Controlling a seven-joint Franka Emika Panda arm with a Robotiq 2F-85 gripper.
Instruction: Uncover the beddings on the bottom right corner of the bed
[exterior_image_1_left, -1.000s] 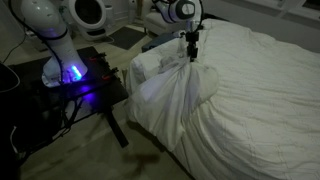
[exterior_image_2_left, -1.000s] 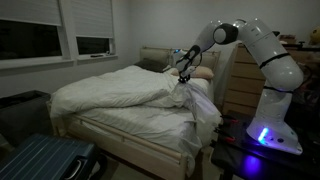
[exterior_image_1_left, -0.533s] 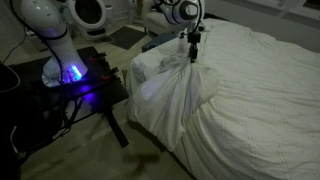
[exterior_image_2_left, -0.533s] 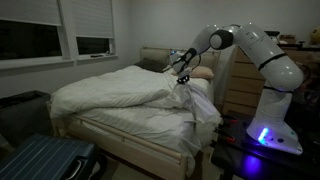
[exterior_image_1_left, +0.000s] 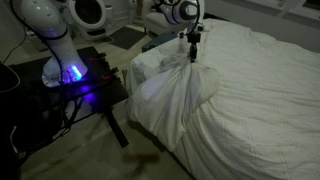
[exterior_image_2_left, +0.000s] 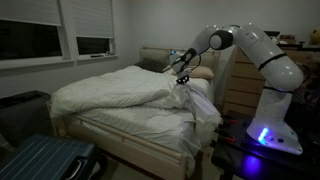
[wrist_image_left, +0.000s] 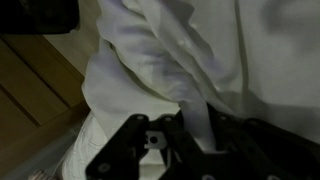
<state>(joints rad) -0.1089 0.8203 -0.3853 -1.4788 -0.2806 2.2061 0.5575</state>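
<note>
**Wrist view: jaws nipped narrow on a fold of the large white puffy wrinkled beddings (wrist_image_left: 200, 60)**

Grip. The jaws are closed down to a narrow gap, with a gathered strip of the beddings passing up between them. The cloth is held, not merely touched.

Position. In both exterior views the white jointed robot arm (exterior_image_1_left: 180, 12) (exterior_image_2_left: 235, 35) reaches over one corner of the large low bed dressed all in white (exterior_image_2_left: 110, 130). The pinched fold stands as a raised peak directly under the jaws. From that peak the beddings (exterior_image_1_left: 250, 100) (exterior_image_2_left: 120, 90) fan downward, drape over the corner edge of the bed and hang along its side toward the floor.

Edges. The hanging hem falls close to the low black counter with blue lights (exterior_image_1_left: 90, 85) (exterior_image_2_left: 240, 160) that carries the arm's base. Only a narrow strip of floor separates them. In the wrist view, wooden drawer fronts show beside the hanging cloth's outer edge.

Open room. Away from the peak, the beddings spread broad and loose across the bed top. In an exterior view, tan open floor (exterior_image_1_left: 70, 155) lies off the bed's corner. A pale wooden chest of drawers (exterior_image_2_left: 232, 90) stands just behind the arm, near the bed's head. A dark blue ribbed suitcase (exterior_image_2_left: 40, 160) sits on the floor near the bed's opposite lower corner, well apart from the jaws.
</note>
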